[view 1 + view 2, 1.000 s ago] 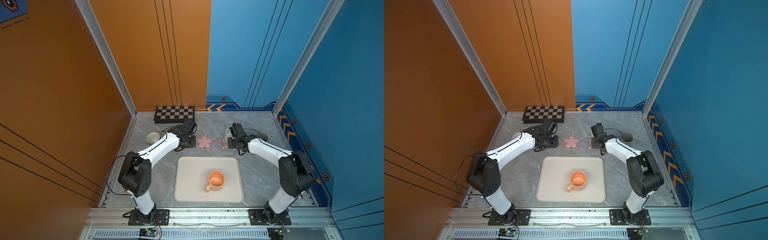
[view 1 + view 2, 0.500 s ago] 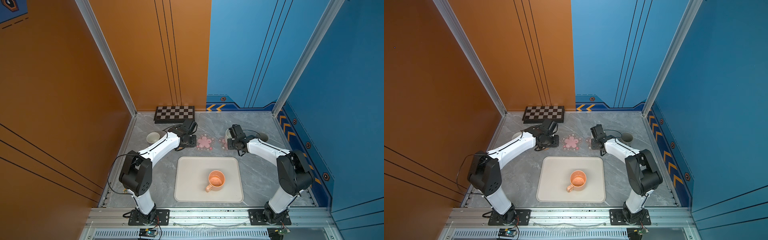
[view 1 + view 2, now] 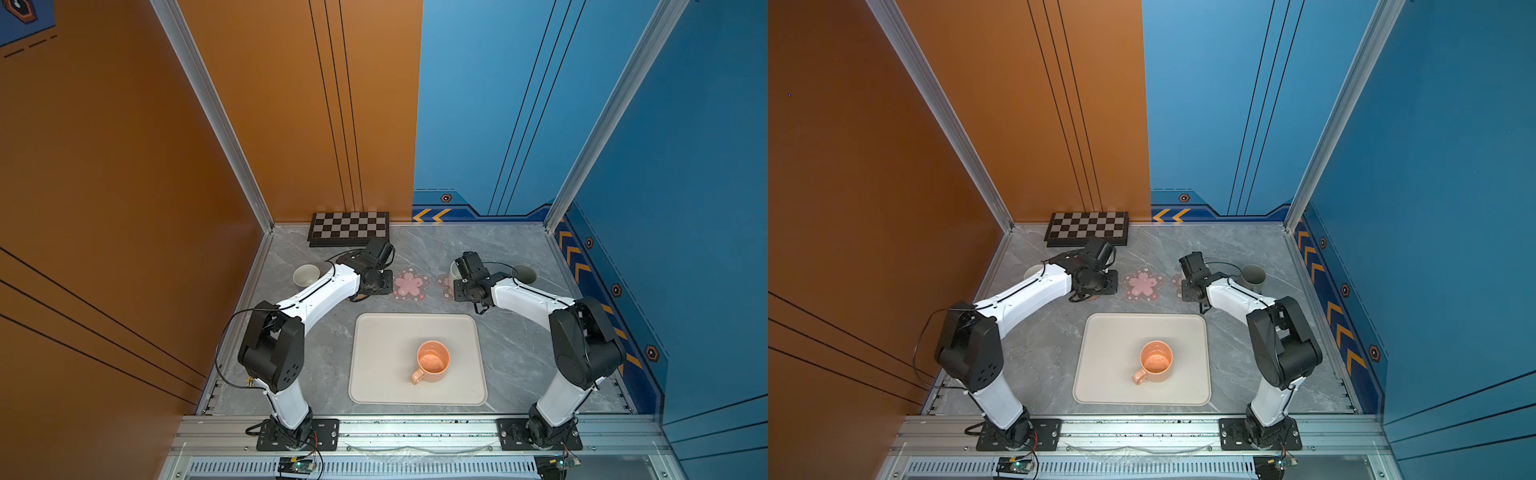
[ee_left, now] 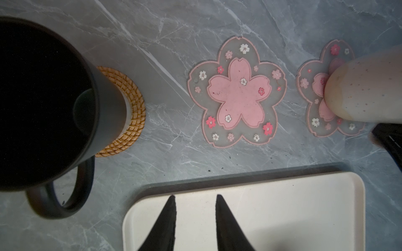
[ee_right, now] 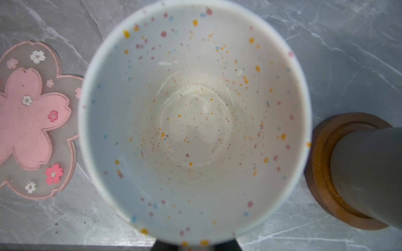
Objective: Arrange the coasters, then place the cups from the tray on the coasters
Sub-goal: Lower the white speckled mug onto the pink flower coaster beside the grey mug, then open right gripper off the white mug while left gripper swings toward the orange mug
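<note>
Right gripper [image 5: 196, 246] clamps empty white speckled mug [image 5: 195, 121]; left gripper [image 4: 195, 196] narrowly open; tray [image 3: 376, 336] holds 1 orange mug [image 3: 433, 361].

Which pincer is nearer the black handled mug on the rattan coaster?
Left. The left pincer hangs beside the black handled mug; the right pincer is at the white speckled mug.

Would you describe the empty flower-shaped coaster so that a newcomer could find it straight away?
Start at the cream tray holding the orange mug. Just beyond the tray's far edge, about level with its middle, lies the pink flower coaster you want. Unlike the matching coaster beside it, which sits under the white speckled mug, it carries nothing.
</note>
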{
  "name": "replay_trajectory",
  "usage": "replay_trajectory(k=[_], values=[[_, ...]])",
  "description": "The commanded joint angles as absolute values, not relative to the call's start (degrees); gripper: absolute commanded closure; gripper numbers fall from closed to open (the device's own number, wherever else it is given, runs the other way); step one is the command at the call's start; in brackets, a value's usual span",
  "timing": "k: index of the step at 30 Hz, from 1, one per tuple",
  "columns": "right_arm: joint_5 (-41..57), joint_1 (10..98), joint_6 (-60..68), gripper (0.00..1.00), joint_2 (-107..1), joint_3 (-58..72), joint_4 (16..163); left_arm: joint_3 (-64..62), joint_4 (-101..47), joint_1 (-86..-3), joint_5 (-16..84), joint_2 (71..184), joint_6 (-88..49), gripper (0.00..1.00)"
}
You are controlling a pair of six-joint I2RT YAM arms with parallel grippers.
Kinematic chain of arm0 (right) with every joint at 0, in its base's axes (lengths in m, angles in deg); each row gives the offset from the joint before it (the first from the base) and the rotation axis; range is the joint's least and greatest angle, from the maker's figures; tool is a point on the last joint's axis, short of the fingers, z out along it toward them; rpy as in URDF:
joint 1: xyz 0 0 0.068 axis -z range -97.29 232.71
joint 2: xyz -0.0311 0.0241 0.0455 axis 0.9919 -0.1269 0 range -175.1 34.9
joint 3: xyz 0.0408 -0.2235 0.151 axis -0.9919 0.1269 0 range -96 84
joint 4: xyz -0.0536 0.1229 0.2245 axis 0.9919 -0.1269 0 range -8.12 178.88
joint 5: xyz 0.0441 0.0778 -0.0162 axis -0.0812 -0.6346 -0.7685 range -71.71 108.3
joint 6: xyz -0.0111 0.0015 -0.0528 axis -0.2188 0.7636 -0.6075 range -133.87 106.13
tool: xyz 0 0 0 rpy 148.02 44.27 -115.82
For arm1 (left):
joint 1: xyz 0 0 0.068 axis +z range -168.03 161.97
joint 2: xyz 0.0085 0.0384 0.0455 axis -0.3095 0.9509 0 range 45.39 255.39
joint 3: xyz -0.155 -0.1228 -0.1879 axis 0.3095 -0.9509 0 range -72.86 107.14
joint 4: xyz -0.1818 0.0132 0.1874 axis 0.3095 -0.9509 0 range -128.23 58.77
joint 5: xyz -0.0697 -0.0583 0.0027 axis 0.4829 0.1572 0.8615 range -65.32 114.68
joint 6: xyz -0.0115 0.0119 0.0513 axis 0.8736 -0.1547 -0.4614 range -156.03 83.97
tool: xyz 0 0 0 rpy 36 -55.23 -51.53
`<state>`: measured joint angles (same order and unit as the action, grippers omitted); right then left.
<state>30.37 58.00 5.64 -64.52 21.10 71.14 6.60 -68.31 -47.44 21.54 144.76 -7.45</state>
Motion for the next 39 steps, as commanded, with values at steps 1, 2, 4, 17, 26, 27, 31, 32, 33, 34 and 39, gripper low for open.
replay_trajectory(k=[1, 2, 4, 17, 26, 27, 31, 32, 33, 34, 39], values=[[32.1, 57.6, 7.1, 0.98, -63.7, 21.6, 73.7, 7.6, -68.9, -47.7, 22.3, 145.5, -6.9, 0.67], [32.2, 57.6, 7.3, 0.96, -63.5, 21.5, 73.3, 7.6, -68.9, -47.7, 22.3, 145.4, -6.9, 0.67], [32.2, 57.5, 8.0, 0.91, -63.2, 21.4, 72.0, 7.5, -68.9, -47.9, 22.2, 145.2, -6.9, 0.67], [32.1, 57.0, 10.2, 0.57, -59.0, 22.5, 67.7, 5.8, -68.9, -49.1, 22.0, 142.6, -7.4, 0.67], [32.6, 56.3, 10.6, 0.52, -52.4, 24.9, 66.3, 1.7, -68.9, -50.6, 21.7, 137.8, -7.9, 0.67], [32.8, 56.2, 10.6, 0.51, -51.2, 25.5, 66.3, 1.1, -68.9, -50.8, 21.4, 137.0, -8.0, 0.67], [33.9, 56.2, 11.1, 0.49, -45.9, 28.1, 65.7, -1.1, -68.9, -52.1, 20.7, 133.9, -8.7, 0.68], [34.1, 56.1, 11.2, 0.48, -44.6, 28.7, 65.3, -1.6, -68.9, -52.5, 20.4, 133.2, -9.2, 0.67], [34.3, 56.2, 11.6, 0.48, -43.4, 29.3, 64.8, -2.3, -68.9, -53.1, 20.3, 132.3, -9.7, 0.67], [34.4, 56.1, 11.9, 0.48, -42.3, 29.9, 64.4, -2.7, -68.8, -53.9, 20.1, 131.6, -10.3, 0.67], [34.6, 55.9, 14.6, 0.46, -36.9, 33.8, 61.9, -6.1, -68.9, -59.6, 15.7, 128.1, -13.3, 0.67]])
